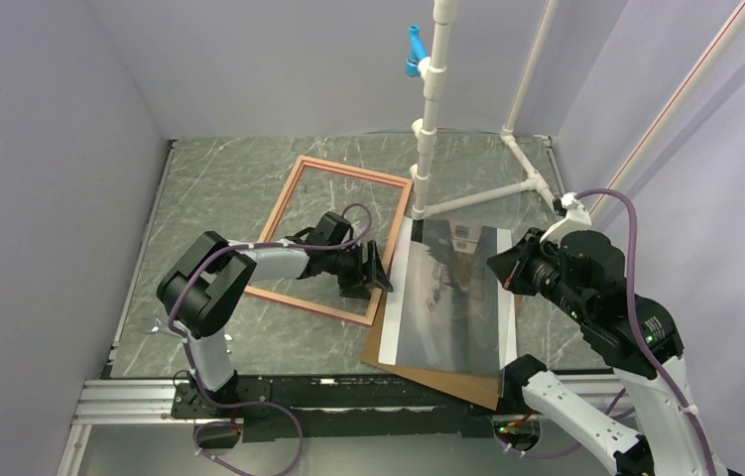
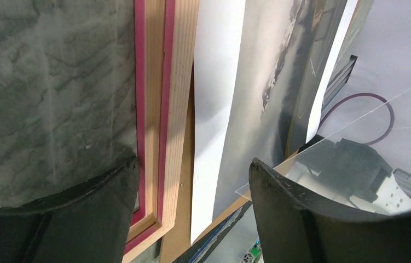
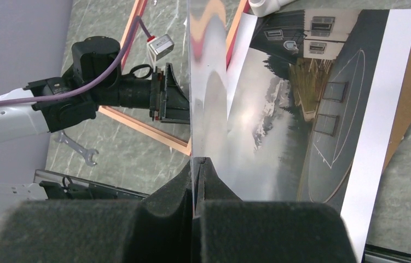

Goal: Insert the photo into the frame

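Observation:
The photo lies face up on a brown backing board at centre right; it also shows in the left wrist view and the right wrist view. The salmon-edged frame lies flat to its left, its right rail beside the photo's white band. My left gripper is open and empty over the frame's near right corner, facing the photo. My right gripper is shut on the edge of a clear pane, held tilted above the photo.
A white pipe stand rises behind the photo, its feet spreading to the back right. A small wrench lies near the table's front left edge. The backing board overhangs the front edge of the table.

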`<action>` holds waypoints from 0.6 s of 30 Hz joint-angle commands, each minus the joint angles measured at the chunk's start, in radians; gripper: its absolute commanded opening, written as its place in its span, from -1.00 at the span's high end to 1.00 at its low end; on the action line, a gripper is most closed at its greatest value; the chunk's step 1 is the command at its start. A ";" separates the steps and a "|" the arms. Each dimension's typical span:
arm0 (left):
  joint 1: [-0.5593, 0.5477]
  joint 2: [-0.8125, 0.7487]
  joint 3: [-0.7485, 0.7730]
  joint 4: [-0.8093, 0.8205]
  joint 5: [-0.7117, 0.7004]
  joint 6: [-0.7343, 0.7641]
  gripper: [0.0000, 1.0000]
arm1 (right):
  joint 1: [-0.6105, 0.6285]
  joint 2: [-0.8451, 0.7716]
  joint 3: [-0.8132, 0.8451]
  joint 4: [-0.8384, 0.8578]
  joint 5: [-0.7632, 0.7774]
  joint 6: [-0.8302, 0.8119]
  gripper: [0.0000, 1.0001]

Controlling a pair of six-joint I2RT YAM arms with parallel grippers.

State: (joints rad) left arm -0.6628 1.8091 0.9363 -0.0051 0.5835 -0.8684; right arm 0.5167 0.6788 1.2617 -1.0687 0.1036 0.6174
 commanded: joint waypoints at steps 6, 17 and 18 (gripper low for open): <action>-0.011 -0.067 0.080 -0.153 -0.132 0.106 -0.66 | 0.000 0.008 0.031 0.029 -0.028 -0.016 1.00; 0.098 -0.328 0.031 -0.475 -0.464 0.404 -0.76 | 0.001 0.022 -0.007 0.064 -0.078 -0.016 1.00; 0.099 -0.338 0.026 -0.509 -0.504 0.440 -0.75 | -0.001 0.022 -0.009 0.068 -0.081 -0.017 1.00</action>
State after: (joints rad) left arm -0.5652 1.5280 0.9745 -0.3363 0.2714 -0.6140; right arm 0.5167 0.6933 1.2533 -1.0664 0.0467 0.6117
